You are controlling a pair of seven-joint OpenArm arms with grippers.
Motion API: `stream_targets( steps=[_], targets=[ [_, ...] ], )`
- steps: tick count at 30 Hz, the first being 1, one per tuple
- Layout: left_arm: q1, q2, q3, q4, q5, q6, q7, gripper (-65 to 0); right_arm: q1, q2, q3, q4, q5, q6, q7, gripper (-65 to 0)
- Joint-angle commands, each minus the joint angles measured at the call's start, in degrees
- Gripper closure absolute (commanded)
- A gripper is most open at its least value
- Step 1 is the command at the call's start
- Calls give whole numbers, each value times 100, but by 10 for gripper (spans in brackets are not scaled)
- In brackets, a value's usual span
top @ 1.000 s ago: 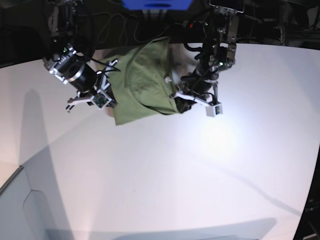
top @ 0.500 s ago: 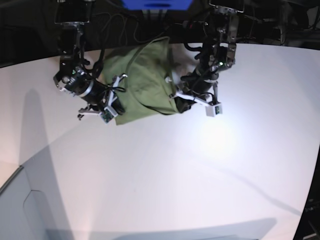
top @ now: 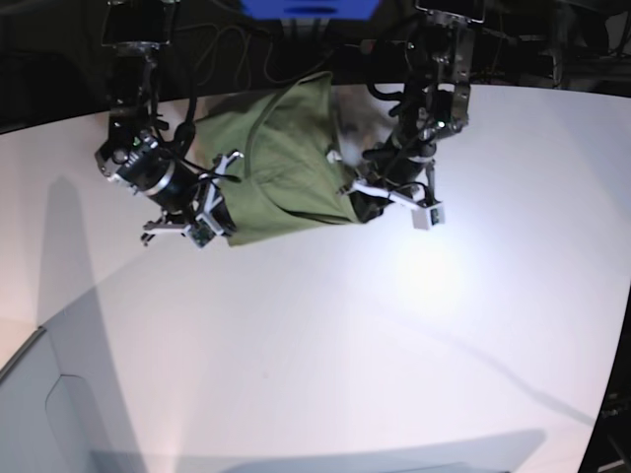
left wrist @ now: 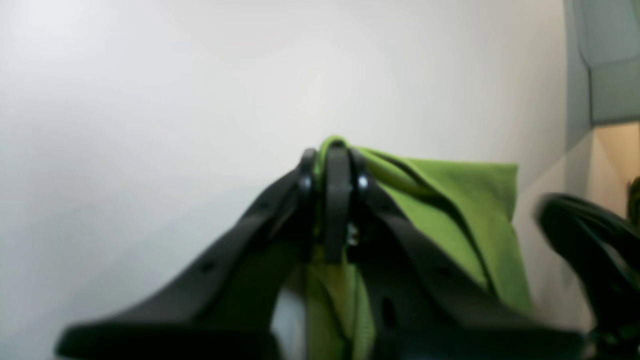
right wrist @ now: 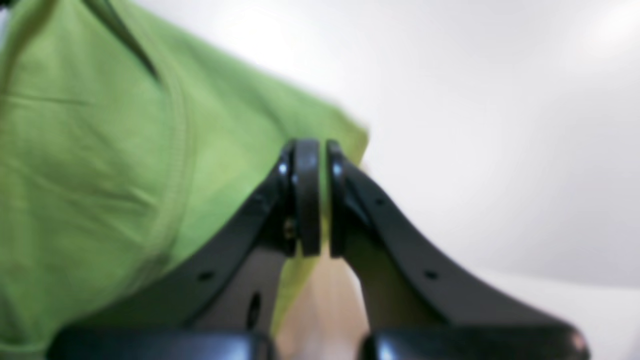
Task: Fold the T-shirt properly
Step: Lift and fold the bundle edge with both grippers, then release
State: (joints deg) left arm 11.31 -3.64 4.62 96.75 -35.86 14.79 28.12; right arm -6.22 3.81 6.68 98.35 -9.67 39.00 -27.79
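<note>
I see the T-shirt (top: 286, 163) bunched at the far side of the white table (top: 394, 345), lying between my two arms. My left gripper (left wrist: 332, 165) is clamped on a fold of green cloth at one corner, its fingers pressed together around the fabric. My right gripper (right wrist: 307, 165) is over the cloth near the opposite corner, jaws closed on nothing. Black cables (top: 237, 59) trail behind the shirt.

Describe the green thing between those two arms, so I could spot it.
Look to the far edge of the white table, between the two black arms. The T-shirt lies there, bunched, olive green, the only cloth in sight.
</note>
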Motion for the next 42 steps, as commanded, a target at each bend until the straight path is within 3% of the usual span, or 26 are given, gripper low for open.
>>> stream_targets(
  steps=[1, 4, 6, 15, 26, 31, 34, 42],
  targets=[
    [34, -1, -18, 140, -41, -6, -100, -66, -86, 27, 5, 297, 92, 100, 111, 0],
    [69, -1, -27, 149, -41, -24, -100, -186, -455, 27, 14, 658, 92, 100, 137, 0],
    [69, -10, -27, 149, -41, -32, -109, -216, -578, 27, 14, 623, 84, 100, 137, 0],
    [69, -10, -53, 255, -41, -6, -144, -221, -561, 36, 14, -239, 101, 100, 173, 0],
    [596, -1, -836, 1213, -41, -6, -109, -222, -1545, 1, 480, 1264, 110, 100, 384, 0],
    [1018, 17, -818, 1151, -41, -32, -109, -309, -1888, 19, 480, 1071, 101, 100, 427, 0],
    [1177, 210, -818, 1151, -41, -32, -109, -351, -1862, 19, 480, 737, 101, 100, 427, 0],
    [1519, 377, -344, 1160, -50, -41, -100, -360, -1897, 19, 603, 702, 110, 100, 436, 0]
  ],
)
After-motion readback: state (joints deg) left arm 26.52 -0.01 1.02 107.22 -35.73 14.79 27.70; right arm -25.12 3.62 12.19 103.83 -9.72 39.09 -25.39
